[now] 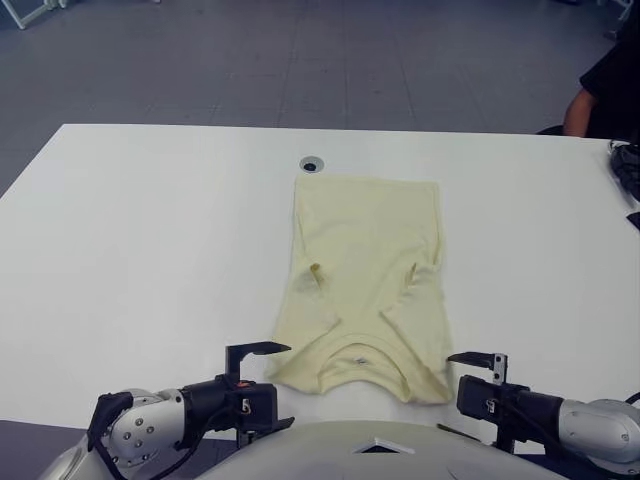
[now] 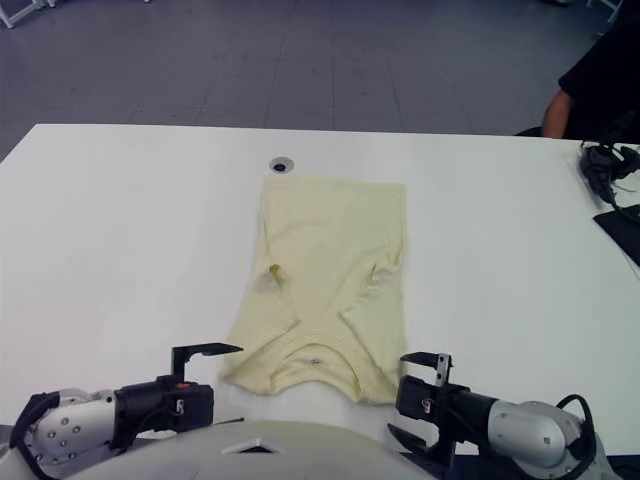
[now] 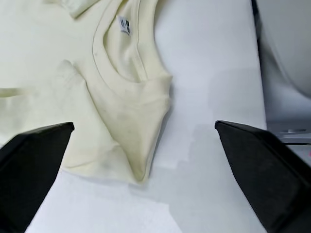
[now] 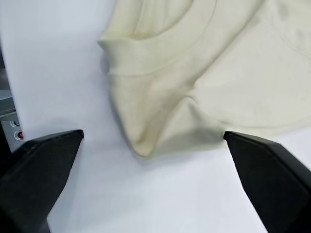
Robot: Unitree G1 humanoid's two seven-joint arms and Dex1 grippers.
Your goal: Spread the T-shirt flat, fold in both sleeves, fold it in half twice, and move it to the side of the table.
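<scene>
We see the pale yellow cotton T-shirt (image 1: 365, 280) lying flat on the white rectangular table (image 1: 150, 240). It makes a long narrow shape, because both sleeves are folded in over its front. Its ribbed collar (image 1: 360, 355) is at the end closer to the robot, with a small white label (image 3: 124, 24) inside it. The straight hem is at the far end.

The left gripper (image 1: 268, 388) with black fingers is at the near left corner of the T-shirt. Its jaws are wide apart and grasp nothing. In the left wrist view this shoulder corner lies between the two black fingers (image 3: 34, 165), and neither finger presses the cloth. The right gripper (image 2: 400, 395) is at the near right corner of the T-shirt. It is also spread wide and empty, with that shoulder corner between its fingers (image 4: 39, 170).

Just beyond the hem of the T-shirt, toward its left corner, there is a small round metal cable hole (image 1: 312, 164) in the table. Well to the right of the T-shirt, a bundle of black cables (image 2: 605, 165) and a flat dark thing (image 2: 620, 220) lie at the edge of the table. Behind the T-shirt we see the grey tiled floor (image 1: 300, 60).
</scene>
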